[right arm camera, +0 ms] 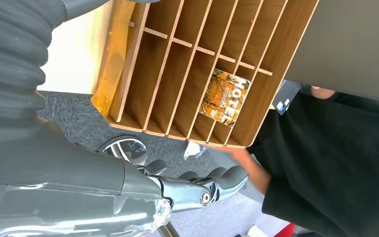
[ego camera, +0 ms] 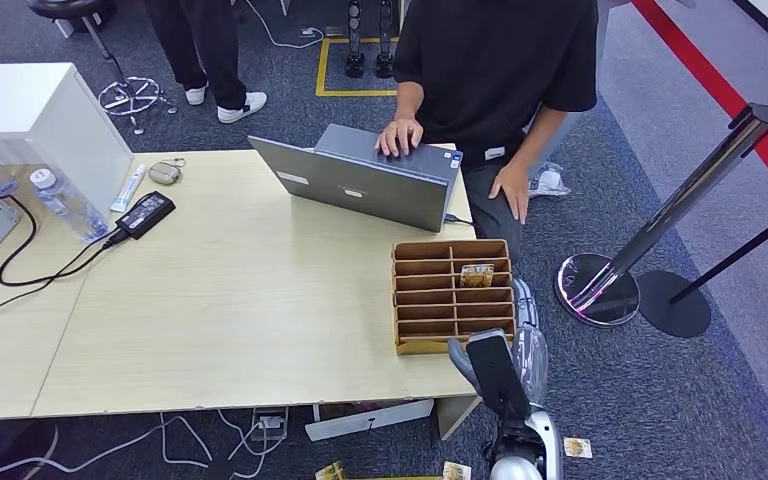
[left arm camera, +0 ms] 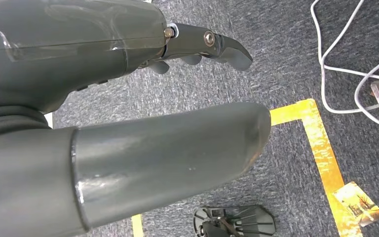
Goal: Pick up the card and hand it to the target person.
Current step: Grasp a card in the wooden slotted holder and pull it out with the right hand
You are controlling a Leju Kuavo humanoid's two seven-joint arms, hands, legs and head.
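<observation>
An orange picture card [ego camera: 477, 275] [right arm camera: 225, 95] stands in a slot of the brown wooden organizer [ego camera: 426, 345] [right arm camera: 158, 64] at the table's right front corner. My right hand [ego camera: 485, 365] [right arm camera: 128, 182] hovers just off the organizer's near edge, above the table corner, fingers [right arm camera: 212, 185] loosely extended and holding nothing. The card lies to the left of the fingertips. A person in a black shirt [ego camera: 495, 60] [right arm camera: 335, 148] sits behind the table, one hand on a laptop [ego camera: 360, 180]. My left hand [left arm camera: 143, 44] hangs over the carpet, fingers apart and empty.
A power brick [ego camera: 146, 213], cables, bottles and a white box [ego camera: 30, 110] crowd the table's left side. Loose cards [ego camera: 577, 447] [left arm camera: 360, 202] lie on the floor near yellow tape [left arm camera: 321, 143]. A chrome stanchion [ego camera: 600, 285] stands to the right. Another person's legs [ego camera: 205, 50] stand at the back.
</observation>
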